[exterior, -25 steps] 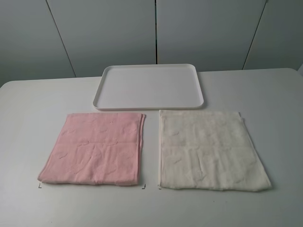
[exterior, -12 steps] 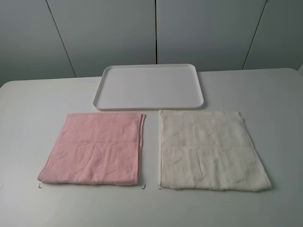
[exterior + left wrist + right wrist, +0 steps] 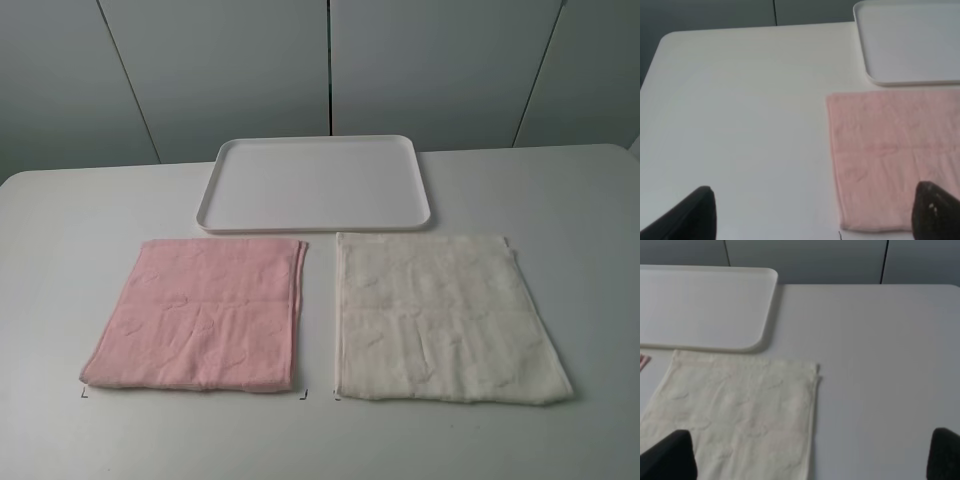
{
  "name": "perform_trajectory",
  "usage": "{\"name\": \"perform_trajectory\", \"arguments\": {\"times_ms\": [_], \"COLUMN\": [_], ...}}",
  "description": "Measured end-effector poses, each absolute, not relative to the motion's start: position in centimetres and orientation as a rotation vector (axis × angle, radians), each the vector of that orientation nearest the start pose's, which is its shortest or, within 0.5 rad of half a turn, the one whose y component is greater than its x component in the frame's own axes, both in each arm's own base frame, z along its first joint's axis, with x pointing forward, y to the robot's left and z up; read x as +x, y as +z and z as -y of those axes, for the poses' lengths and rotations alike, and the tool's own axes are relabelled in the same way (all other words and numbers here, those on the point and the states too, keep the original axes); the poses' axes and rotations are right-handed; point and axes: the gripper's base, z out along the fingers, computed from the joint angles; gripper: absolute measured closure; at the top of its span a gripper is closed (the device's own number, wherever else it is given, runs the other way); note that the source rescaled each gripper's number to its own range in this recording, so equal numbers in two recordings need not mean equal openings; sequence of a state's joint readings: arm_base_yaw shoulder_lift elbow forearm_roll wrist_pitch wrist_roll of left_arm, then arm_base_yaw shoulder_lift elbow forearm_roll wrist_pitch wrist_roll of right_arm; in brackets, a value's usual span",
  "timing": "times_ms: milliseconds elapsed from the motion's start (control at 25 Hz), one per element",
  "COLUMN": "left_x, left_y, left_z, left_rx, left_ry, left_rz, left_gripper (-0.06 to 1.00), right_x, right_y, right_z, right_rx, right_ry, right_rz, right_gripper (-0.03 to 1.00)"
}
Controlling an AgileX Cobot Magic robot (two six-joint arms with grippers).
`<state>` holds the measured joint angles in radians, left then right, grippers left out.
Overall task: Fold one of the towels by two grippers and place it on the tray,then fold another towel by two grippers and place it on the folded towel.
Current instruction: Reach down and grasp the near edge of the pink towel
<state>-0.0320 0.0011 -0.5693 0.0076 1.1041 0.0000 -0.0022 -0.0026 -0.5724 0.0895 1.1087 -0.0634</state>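
— How do the grippers stand?

— The left gripper (image 3: 814, 202) is spread wide with nothing between its black fingers (image 3: 695, 215). It hangs high, short of the pink towel (image 3: 890, 160) on the near side, with neither finger above the cloth. The right gripper (image 3: 810, 442) is just as wide and holds nothing, raised high, short of the cream towel (image 3: 735, 420) on the near side.

— And the towels, from the high camera?

— Both lie flat and unfolded on the bench (image 3: 60, 250). The pink one is at about 7 o'clock and the cream one at about 5 o'clock. They sit side by side, apart, with a narrow strip of bench between them. The cream one looks slightly larger.

— The surface?

— It is plain white with rounded far corners. Small dark corner marks (image 3: 304, 393) sit by the near corners of the pink towel. Behind the bench is a grey panelled wall (image 3: 220, 70) with dark seams.

— The tray?

— The tray (image 3: 315, 185) is at 12 o'clock. It is white with a low rim and rounded corners, and its floor is bare plastic. Its near rim lies just beside the far edges of both towels, and a thin gap shows on the pink side.
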Motion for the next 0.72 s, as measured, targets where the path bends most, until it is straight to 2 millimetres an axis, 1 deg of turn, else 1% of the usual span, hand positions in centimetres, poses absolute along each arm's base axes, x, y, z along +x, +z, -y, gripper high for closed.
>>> {"name": "perform_trajectory", "arguments": {"times_ms": [80,120,200,320,440,520,600,640,720], "left_x": [-1.3,-0.9,0.2,2.6,5.6,8.3,10.4,11.8,13.7], "left_y": [29.9,30.2,30.8,32.2,33.7,34.5,35.2,35.5,35.7], "left_z": [0.0,0.0,0.2,0.9,1.8,2.4,3.0,3.3,3.7], "left_rx": [0.056,0.071,0.114,0.203,0.323,0.403,0.497,0.556,0.65], "left_ry": [-0.005,0.004,-0.006,-0.05,-0.108,-0.153,-0.193,-0.207,-0.223], "left_rz": [-2.025,-2.04,-2.069,-2.098,-2.124,-2.15,-2.135,-2.132,-2.122], "left_gripper": [-0.06,-0.06,-0.06,-0.06,-0.06,-0.06,-0.06,-0.06,-0.06], "right_x": [-1.7,-1.4,-0.7,0.9,3.1,4.8,6.4,7.2,8.7], "right_y": [30.2,30.7,31.4,32.5,33.2,33.4,33.3,33.0,32.6], "right_z": [-0.8,-0.8,-0.9,-1.5,-2.1,-2.3,-2.4,-2.5,-2.7], "right_rx": [-0.077,-0.077,-0.099,-0.17,-0.205,-0.201,-0.218,-0.235,-0.276], "right_ry": [0.064,0.066,0.078,0.13,0.205,0.235,0.249,0.256,0.269], "right_rz": [-2.005,-2.011,-2.031,-2.024,-2.018,-2.042,-2.077,-2.107,-2.16], "right_gripper": [-0.03,-0.03,-0.03,-0.03,-0.03,-0.03,-0.03,-0.03,-0.03]}}
